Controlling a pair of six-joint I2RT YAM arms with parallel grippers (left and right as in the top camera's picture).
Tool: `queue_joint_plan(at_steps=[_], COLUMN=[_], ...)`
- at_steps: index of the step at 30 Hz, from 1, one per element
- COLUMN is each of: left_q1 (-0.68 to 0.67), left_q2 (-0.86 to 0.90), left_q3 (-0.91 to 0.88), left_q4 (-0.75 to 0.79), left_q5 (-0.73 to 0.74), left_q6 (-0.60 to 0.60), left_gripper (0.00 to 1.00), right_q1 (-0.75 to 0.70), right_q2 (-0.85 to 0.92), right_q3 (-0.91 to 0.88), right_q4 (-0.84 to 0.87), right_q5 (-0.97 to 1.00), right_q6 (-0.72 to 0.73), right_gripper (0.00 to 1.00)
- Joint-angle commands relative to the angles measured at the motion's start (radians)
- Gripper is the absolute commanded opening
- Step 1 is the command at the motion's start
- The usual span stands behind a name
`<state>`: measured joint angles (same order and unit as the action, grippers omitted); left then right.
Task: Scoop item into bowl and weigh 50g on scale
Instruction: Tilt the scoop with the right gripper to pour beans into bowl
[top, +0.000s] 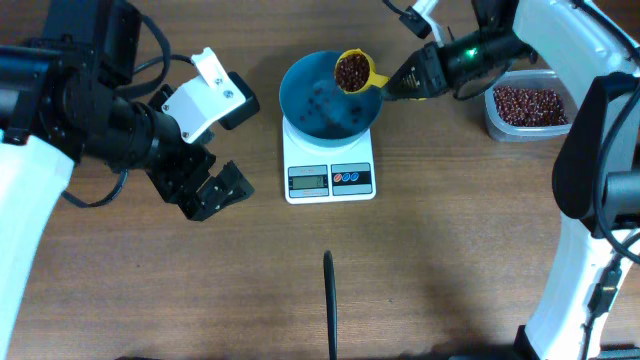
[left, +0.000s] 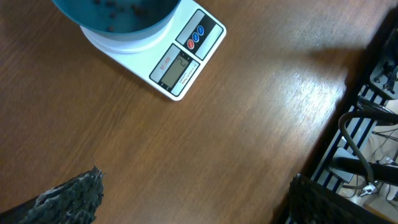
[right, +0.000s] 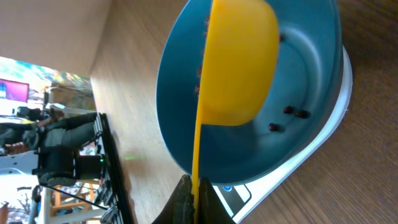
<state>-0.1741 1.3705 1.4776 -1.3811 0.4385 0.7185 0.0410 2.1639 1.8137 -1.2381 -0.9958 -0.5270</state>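
Wooden table (top: 450, 250): one scale (top: 330, 166), one bowl (top: 305, 95), one scoop (top: 352, 72), one tub (top: 525, 134)

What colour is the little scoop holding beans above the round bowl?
Yellow plastic scoop; clearest in the right wrist view.

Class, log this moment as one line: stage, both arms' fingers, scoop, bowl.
stage: transfer | right fingers: shut on yellow scoop | scoop: loaded with beans, above blue bowl | bowl: on scale, few beans inside | left fingers: open, empty
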Motion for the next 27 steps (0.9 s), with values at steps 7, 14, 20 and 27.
queue_joint_plan(at_steps=[7, 14, 20, 27], left_q1=[-0.003, -0.003, -0.003, -0.003], left_q2=[-0.017, -0.017, -0.017, -0.017], left_q3=[0.016, 0.016, 0.016, 0.016], left_q4=[-0.001, 0.000, 0.000, 0.000], left_q5=[0.017, 0.017, 0.017, 0.017], left_q6=[0.020, 0.020, 0.020, 0.020], left_gripper=[0.99, 0.99, 0.99, 0.99], right_q1=[0.064, 0.116, 0.142, 0.151], right_q2=[-0.037, -0.099, -0.099, -0.099], right_q3=[0.038, 0.038, 0.103, 0.141], right_q4=[-0.016, -0.011, -0.019, -0.034], right_q5=[0.117, 0.320, 0.360, 0.414], right_q6=[-0.010, 0.036, 0.093, 0.126], right_gripper=[0.04, 0.04, 0.04, 0.04])
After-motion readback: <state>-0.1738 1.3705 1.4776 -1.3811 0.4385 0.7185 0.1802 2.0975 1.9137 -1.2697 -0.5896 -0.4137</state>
